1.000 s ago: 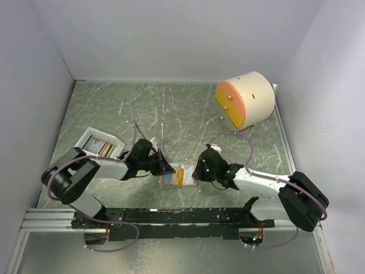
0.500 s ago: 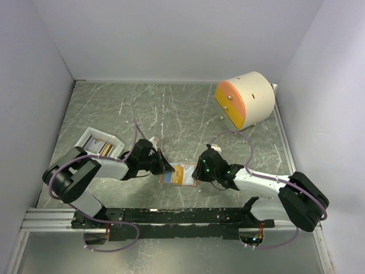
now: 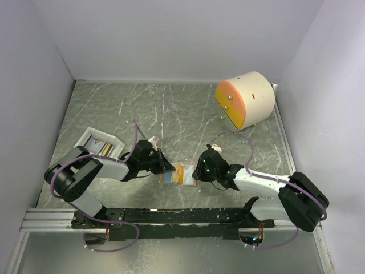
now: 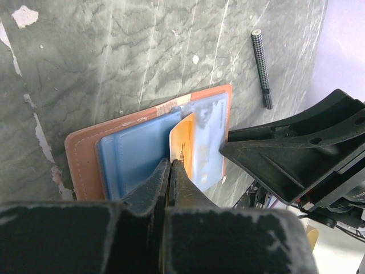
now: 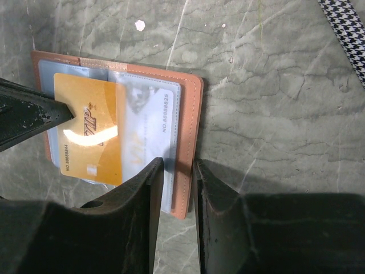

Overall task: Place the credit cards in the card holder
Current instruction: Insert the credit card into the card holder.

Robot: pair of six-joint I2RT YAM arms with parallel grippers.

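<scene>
- Card holder (image 5: 194, 97) lies open flat on table (image 5: 274, 68), inner side up, between both arms.
- Orange card (image 5: 88, 128) lies across holder's middle. Its right edge seems just under clear pocket, overlapping pale card (image 5: 149, 111) already seated there.
- Left gripper (image 4: 173, 162): pressed together, tips pinching orange card's outer edge, at holder's left.
- Right gripper (image 5: 178, 165): slightly apart, tips on holder's right edge. Seems to pin it, not pinch.
- Risks:
  - card snags on pocket lip and buckles;
  - closed tip slips over thin card edge;
  - holder slides or folds if pinning is too light;
  - pale card gets dragged along.
</scene>
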